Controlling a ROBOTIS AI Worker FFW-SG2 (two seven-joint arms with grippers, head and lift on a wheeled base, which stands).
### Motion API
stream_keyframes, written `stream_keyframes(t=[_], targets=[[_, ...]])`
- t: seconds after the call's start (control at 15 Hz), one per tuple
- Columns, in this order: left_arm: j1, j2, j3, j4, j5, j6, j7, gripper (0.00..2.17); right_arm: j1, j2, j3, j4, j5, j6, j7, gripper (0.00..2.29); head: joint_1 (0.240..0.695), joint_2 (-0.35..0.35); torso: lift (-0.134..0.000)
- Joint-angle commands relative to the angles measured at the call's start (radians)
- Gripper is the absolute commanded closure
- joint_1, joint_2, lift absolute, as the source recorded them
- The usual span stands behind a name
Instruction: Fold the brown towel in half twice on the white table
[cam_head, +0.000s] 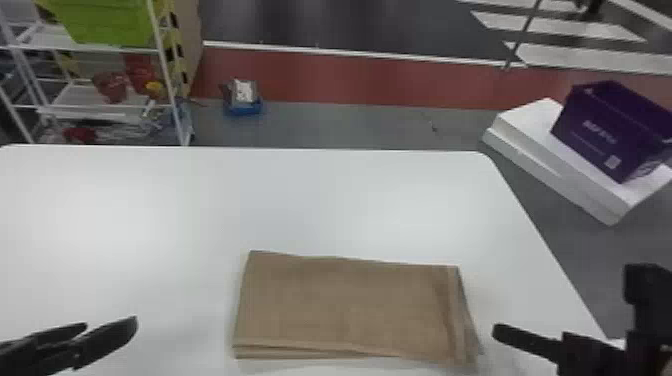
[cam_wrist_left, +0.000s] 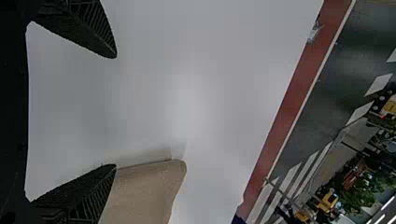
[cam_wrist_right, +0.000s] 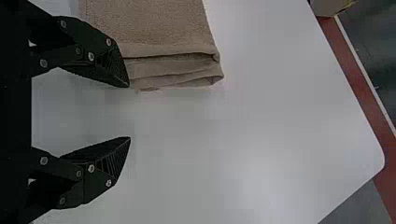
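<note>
Gripper (cam_wrist_left: 116, 111) on the left stands open over the white counter (cam_head: 150, 200), left of the brown towel (cam_head: 340, 305). The towel lies flat on it, a layered rectangle that looks folded 2 times, so probably only tidying remains: press lightly from above and avoid dragging the stack. Its right-end layers sit uneven; the right gripper (cam_wrist_right: 129, 112), fingers apart, could ease them flush, then lift clear.

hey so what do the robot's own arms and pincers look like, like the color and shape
Both are black. The left pincer has two flat fingers that taper to blunt tips, with fine ridges across their inner faces. The right pincer matches it, with ridged, tapering fingers on jointed black links dotted with small, round, silvery bolt heads.
</note>
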Motion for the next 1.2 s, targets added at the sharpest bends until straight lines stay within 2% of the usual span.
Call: stream_keyframes(t=[0.0, 0.27, 0.4, 0.53, 0.6, 0.8, 1.13], targets=[[0.005, -0.004, -0.012, -0.003, 0.004, -0.001, -0.001, 0.15, -0.070, -0.007, 0.000, 0.020, -0.011, 0.014, 0.005, 0.58, 0.695, -0.161, -0.124], [0.048, -0.004, -0.096, -0.026, 0.001, -0.066, 0.025, 0.15, -0.124, -0.002, 0.036, 0.025, 0.000, 0.014, -0.009, 0.58, 0.695, -0.174, -0.124], [0.049, -0.004, -0.105, -0.029, 0.003, -0.084, 0.031, 0.15, -0.135, -0.005, 0.043, 0.056, 0.009, 0.014, -0.009, 0.59, 0.695, -0.189, -0.124], [0.049, -0.004, -0.099, -0.031, 0.004, -0.100, 0.033, 0.15, -0.136, -0.011, 0.054, 0.083, 0.009, 0.014, 0.003, 0.97, 0.695, -0.193, -0.124], [0.049, -0.004, -0.099, -0.034, 0.007, -0.100, 0.033, 0.15, -0.138, -0.010, 0.054, 0.085, 0.008, 0.014, 0.005, 1.00, 0.695, -0.191, -0.124], [0.069, -0.004, -0.112, -0.063, 0.021, -0.100, 0.030, 0.15, -0.162, -0.011, 0.060, 0.122, 0.000, 0.014, 0.013, 1.00, 0.695, -0.185, -0.124], [0.084, -0.004, -0.108, -0.068, 0.032, -0.143, 0.027, 0.15, -0.187, -0.011, 0.148, 0.194, 0.051, 0.014, 0.013, 1.00, 0.695, -0.180, -0.124]])
